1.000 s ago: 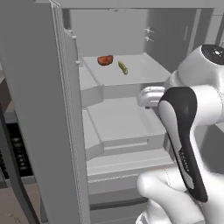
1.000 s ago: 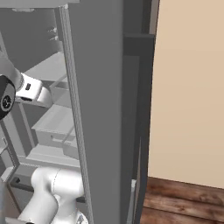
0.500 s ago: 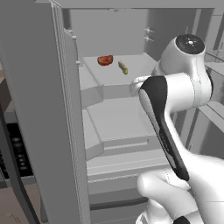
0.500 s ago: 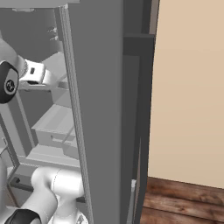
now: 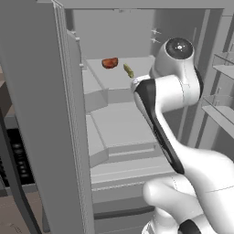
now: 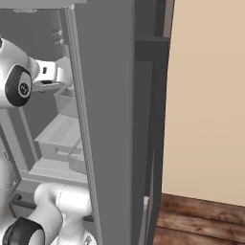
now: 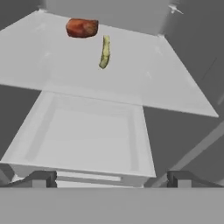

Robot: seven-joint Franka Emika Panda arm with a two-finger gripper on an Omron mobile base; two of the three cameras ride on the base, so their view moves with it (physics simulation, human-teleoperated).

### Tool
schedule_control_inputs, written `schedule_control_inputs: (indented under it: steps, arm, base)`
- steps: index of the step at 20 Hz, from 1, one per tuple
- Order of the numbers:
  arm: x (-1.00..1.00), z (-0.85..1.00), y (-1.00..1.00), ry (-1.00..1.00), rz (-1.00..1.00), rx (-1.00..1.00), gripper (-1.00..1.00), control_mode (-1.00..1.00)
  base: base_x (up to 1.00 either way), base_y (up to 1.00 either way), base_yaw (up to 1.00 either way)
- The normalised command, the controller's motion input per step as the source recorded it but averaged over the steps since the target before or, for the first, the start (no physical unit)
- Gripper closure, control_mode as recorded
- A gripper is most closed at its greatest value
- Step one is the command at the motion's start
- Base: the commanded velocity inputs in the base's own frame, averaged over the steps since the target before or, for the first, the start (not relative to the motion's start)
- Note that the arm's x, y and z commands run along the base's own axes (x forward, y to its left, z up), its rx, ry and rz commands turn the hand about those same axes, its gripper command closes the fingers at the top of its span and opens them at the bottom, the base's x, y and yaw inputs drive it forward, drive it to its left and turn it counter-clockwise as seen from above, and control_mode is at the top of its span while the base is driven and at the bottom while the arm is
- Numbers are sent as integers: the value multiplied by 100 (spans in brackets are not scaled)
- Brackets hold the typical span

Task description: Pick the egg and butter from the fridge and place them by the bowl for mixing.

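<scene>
Left base view: tall plain grey fridge (image 5: 55,119), door open. On its upper grey shelf (image 5: 114,75), a small yellow-green pickle-like piece (image 5: 129,70) lies just right of a red-orange lump (image 5: 109,62), apart from it. White arm reaches toward that shelf.

Right base view: fridge door (image 6: 110,119) edge-on; white arm at far left; grey drawers (image 6: 60,139) below.

Hand view: two-finger gripper (image 7: 111,178) released, jaws spread wide, nothing between them. Pickle-like piece and lump lie far on the shelf, above a grey drawer.
</scene>
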Motion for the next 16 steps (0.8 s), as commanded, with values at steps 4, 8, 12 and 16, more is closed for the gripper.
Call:
schedule_control_inputs:
  steps: [4,8,12,16]
  arm:
    - [54,9,-4,-13,3,0,-100,-100]
    - [53,-5,0,-16,1,0,-100,-100]
    - [62,-2,-2,-14,0,3,-100,-100]
    - [68,0,-7,-2,0,10,-100,-100]
  base:
    - [0,0,0]
    - [0,0,0]
    - [0,0,0]
    - [0,0,0]
